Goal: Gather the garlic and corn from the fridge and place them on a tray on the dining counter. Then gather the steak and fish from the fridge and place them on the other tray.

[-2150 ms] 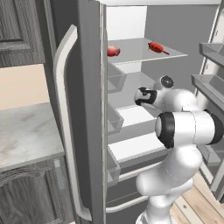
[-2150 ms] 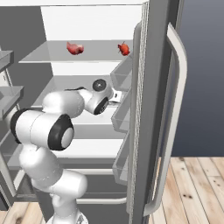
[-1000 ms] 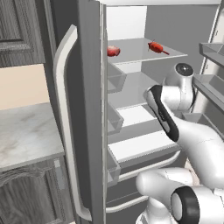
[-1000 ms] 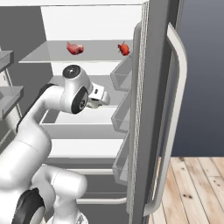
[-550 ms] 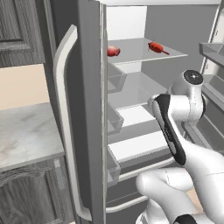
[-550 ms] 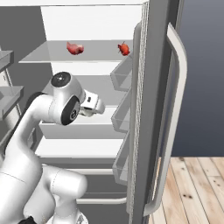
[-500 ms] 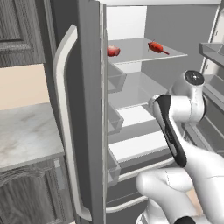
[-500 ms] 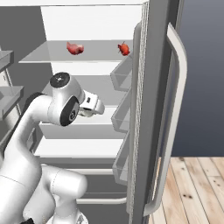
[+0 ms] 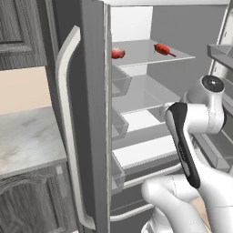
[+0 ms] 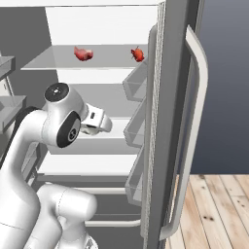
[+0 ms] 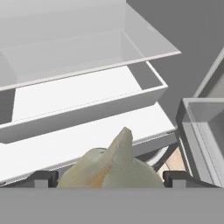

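The fridge [image 9: 91, 91] stands open in front of me, its door [image 10: 172, 73] swung out at the right. On its top glass shelf lie the red steak [image 9: 118, 53] [image 10: 83, 53] and a red piece with a thin tail, which I take for the fish [image 9: 162, 49] [image 10: 137, 54]. My gripper [image 10: 99, 121] [image 11: 109, 177] hangs in front of the middle shelves. An off-white pointed bulb, the garlic [image 11: 111, 168], fills the gap between the wide-set fingertips [image 11: 43, 177]. The corn, the trays and the dining counter are out of view.
A white drawer [image 11: 87, 100] and a flat shelf lie below the hand. Clear door bins [image 10: 138, 82] [image 9: 223, 54] jut in on both sides. A marbled counter [image 9: 27, 136] over dark cabinets is at the left, and wood floor [image 10: 219, 204] at the right.
The arm has folded back out of the fridge. The hand has come down and toward me from the upper shelves. The base views have not shifted.
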{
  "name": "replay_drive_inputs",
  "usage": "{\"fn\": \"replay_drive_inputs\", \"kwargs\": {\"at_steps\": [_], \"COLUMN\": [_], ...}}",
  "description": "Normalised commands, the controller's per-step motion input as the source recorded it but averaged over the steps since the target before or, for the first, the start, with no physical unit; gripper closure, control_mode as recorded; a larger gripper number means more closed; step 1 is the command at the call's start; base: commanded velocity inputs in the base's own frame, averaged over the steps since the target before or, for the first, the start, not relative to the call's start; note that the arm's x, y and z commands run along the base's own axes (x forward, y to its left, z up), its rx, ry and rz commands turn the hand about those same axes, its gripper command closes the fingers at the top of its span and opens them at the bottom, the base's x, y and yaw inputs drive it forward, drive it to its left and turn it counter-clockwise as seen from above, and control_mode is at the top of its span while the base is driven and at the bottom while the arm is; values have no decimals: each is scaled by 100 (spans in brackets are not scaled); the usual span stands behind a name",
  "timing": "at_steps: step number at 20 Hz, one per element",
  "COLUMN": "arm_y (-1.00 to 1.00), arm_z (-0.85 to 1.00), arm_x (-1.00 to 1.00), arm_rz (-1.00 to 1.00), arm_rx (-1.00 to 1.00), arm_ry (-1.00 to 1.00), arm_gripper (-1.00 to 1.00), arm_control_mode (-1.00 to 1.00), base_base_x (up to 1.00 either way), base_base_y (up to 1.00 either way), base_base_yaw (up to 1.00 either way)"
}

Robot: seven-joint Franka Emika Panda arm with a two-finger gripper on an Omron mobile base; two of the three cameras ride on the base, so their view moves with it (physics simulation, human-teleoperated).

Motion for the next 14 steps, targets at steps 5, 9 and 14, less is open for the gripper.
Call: {"fn": "replay_drive_inputs", "kwargs": {"at_steps": [5,9,14], "arm_y": [1,0,0], "arm_z": [0,0,0], "arm_x": [-2,0,0], "arm_rz": [0,0,0], "arm_rx": [0,0,0], "arm_ry": [0,0,0], "arm_gripper": [100,100,100], "arm_control_mode": [-100,-100,-100], "base_base_x": [0,0,0], "base_base_y": [0,0,0], "base_base_yaw": [0,0,0]}}
